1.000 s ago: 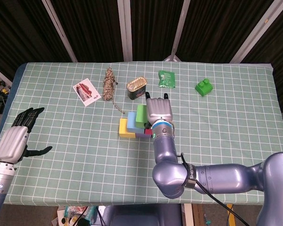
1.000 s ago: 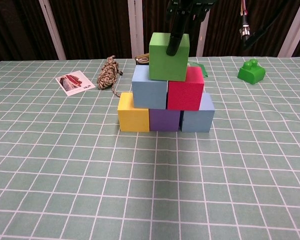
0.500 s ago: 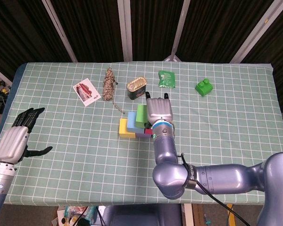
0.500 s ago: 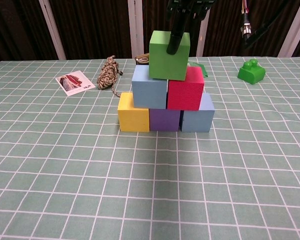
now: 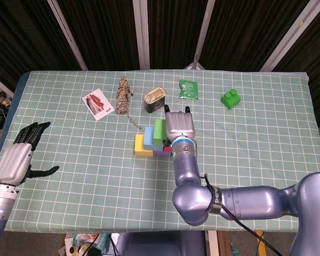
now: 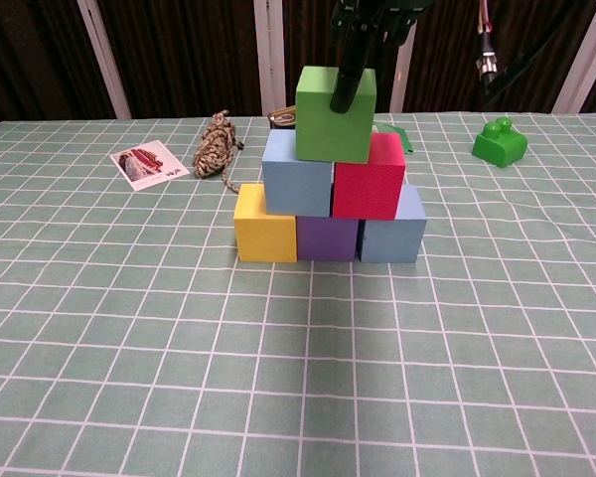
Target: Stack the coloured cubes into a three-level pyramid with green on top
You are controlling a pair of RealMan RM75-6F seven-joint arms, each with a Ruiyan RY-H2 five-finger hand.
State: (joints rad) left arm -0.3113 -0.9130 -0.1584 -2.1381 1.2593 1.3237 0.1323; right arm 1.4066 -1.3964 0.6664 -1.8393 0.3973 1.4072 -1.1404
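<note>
Green cube (image 6: 334, 112) sitting on top of pyramid, resting on light-blue cube (image 6: 297, 173) and red cube (image 6: 369, 178); base row of yellow cube (image 6: 265, 224), purple cube (image 6: 327, 238), second light-blue cube (image 6: 393, 231). Right hand (image 5: 180, 126) pinching green cube from above, finger (image 6: 349, 79) lying down its front face, blocking head view of stack's right side. Tin can (image 5: 154, 100), rope bundle (image 5: 122, 95), green packet (image 5: 189, 89) sitting just behind. Green toy brick (image 6: 500, 140), photo card (image 5: 98, 103) sitting well apart. Left hand (image 5: 17, 158) hovering at table's left edge, fingers spread, holding nothing.

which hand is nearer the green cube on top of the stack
Right. The right hand is at the green cube, a finger down its front face. The left hand hangs open far away at the table's left edge.
</note>
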